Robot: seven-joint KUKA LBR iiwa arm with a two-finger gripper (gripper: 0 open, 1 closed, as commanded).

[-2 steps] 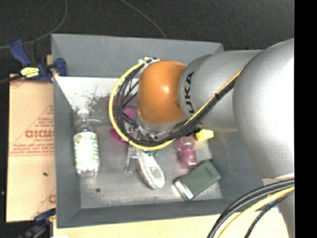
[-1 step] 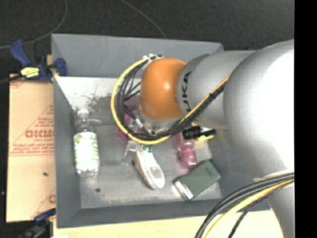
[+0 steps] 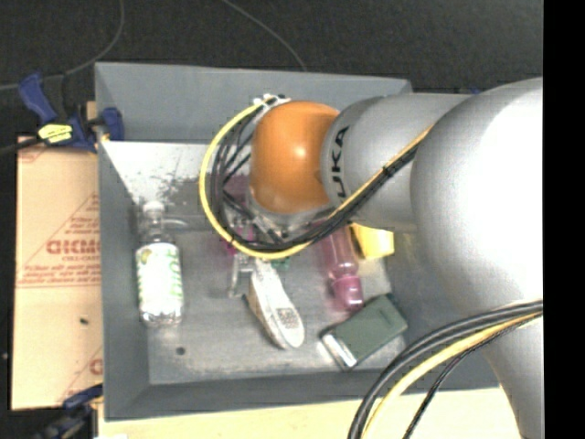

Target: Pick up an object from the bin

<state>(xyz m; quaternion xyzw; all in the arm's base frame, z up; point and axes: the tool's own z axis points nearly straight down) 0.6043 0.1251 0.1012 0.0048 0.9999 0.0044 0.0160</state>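
My gripper [image 3: 241,276] pokes out below the orange wrist cover, low over the middle of the bin. Touching it or just to its right lies a white oblong thing [image 3: 276,309] with a small printed label, slanting toward the front wall. A pink bottle [image 3: 344,274] lies to the right of the gripper, partly under the arm. A clear plastic bottle [image 3: 160,282] with a green-printed label lies along the left wall, well apart from the gripper.
A dark grey-green box with a white end [image 3: 367,331] lies at the front right. A yellow thing [image 3: 371,241] peeks out beneath the arm. The arm and its cables cover the bin's back and right.
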